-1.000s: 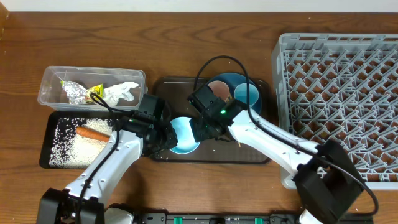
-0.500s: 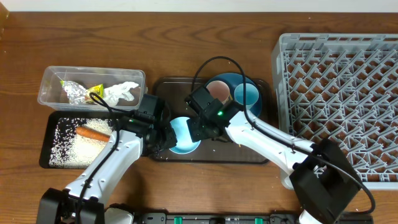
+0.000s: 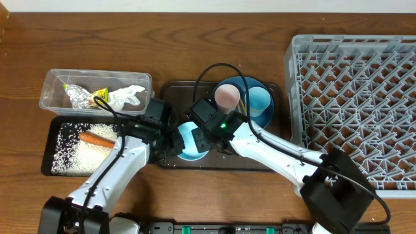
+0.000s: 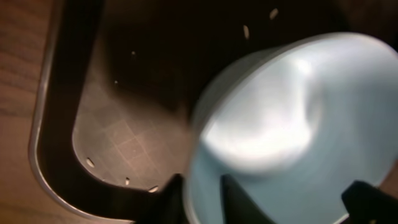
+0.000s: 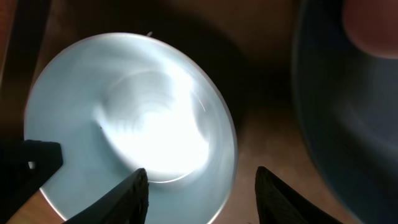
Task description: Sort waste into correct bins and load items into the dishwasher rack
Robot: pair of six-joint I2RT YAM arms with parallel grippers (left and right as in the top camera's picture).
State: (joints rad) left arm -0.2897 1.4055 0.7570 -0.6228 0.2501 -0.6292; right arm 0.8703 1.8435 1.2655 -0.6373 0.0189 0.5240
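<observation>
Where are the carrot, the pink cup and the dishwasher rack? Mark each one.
carrot (image 3: 97, 139), overhead view, middle of its orange body.
pink cup (image 3: 227, 96), overhead view, inside its open mouth.
dishwasher rack (image 3: 351, 41), overhead view, on its far rim.

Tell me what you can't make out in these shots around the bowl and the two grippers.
1. Left wrist: blur smears the bowl, so whether the left gripper grips its rim is unclear.
2. Overhead: the arms cover part of the bowl and the fingertips of the right gripper.
3. Right wrist: the blue plate is dark, blurred and cut off by the right edge.
</observation>
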